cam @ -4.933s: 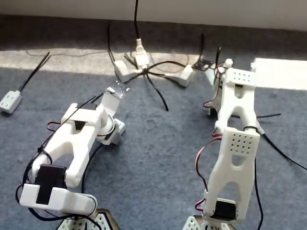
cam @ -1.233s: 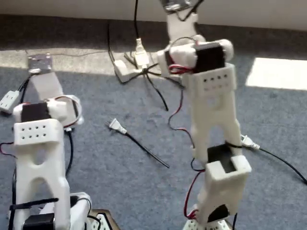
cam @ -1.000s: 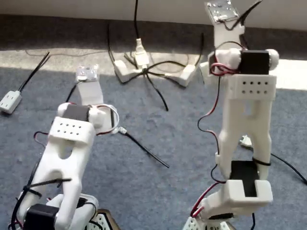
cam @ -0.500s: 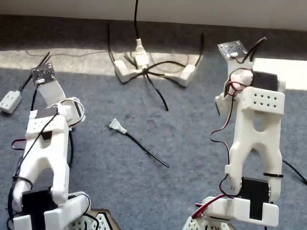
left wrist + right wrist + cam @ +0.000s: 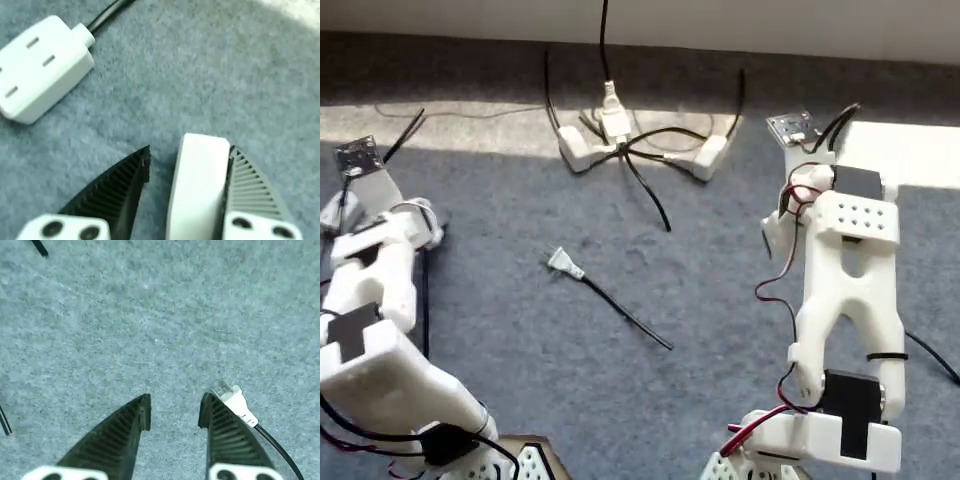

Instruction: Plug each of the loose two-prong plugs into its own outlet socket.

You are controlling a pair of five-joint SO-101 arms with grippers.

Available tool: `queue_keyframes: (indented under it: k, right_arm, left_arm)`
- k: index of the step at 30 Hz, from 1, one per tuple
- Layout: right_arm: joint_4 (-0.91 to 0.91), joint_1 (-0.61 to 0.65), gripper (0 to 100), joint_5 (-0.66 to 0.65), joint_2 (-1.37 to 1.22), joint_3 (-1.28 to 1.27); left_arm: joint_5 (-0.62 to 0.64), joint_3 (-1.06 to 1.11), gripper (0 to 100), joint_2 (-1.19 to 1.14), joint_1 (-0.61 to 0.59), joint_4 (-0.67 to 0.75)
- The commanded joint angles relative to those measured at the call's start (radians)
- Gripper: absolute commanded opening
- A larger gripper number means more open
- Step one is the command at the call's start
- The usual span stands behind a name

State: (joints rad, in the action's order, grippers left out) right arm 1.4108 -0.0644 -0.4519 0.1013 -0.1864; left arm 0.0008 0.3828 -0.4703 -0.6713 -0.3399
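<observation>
A loose white two-prong plug [image 5: 560,263] on a black cord lies mid-carpet, away from both arms. The left arm [image 5: 375,270] leans over the far-left white outlet socket [image 5: 40,70]. My left gripper [image 5: 189,150] is down on the carpet just short of that socket. A white block [image 5: 197,185] lies against one finger, with a gap to the other. My right gripper [image 5: 175,397] is open over bare carpet. A second white plug [image 5: 232,399] lies just outside one fingertip. In the high view the right arm [image 5: 845,260] covers that plug.
Two white outlet blocks [image 5: 575,150] [image 5: 710,155] sit at the back centre amid crossed black cables, one white plug [image 5: 613,115] seated there. A black cord [image 5: 930,355] trails off at the right. Grey carpet [image 5: 650,250] covers the floor between the arms.
The left arm swung from the middle plug out to the far-left socket. The right arm drew back and rose higher on the right. The middle plug has been moved to mid-carpet.
</observation>
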Motion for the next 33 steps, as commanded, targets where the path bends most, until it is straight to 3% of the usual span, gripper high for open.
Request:
queue_keyframes:
  k: [1,5,10,15,19,26,29,33]
  right_arm:
    - [-0.013,0.038,16.7,-0.006,0.041,0.004]
    - [-0.015,0.087,16.7,-0.006,0.038,0.004]
    - [-0.015,0.128,16.7,-0.005,0.038,0.004]
    - [-0.015,0.127,16.7,-0.005,0.038,0.004]
    - [-0.013,0.125,16.7,-0.005,0.038,0.002]
    - [-0.013,0.125,16.7,-0.005,0.039,0.002]
    - [-0.013,0.125,16.7,-0.005,0.045,0.002]
    - [-0.013,0.096,16.7,-0.005,0.047,0.008]
  left_arm:
    - [-0.063,-0.137,23,-0.099,-0.130,-0.025]
    - [-0.109,-0.231,23,-0.114,-0.170,-0.135]
    - [-0.115,-0.331,22,-0.114,-0.134,-0.327]
    - [-0.264,-0.397,3,-0.114,-0.022,-0.559]
    - [-0.321,-0.446,2,-0.114,0.056,-0.730]
    - [-0.333,-0.588,1,-0.113,0.082,-0.913]
    - [-0.333,-0.740,1,-0.113,0.153,-1.117]
    - [-0.328,-0.955,1,-0.113,0.346,-1.412]
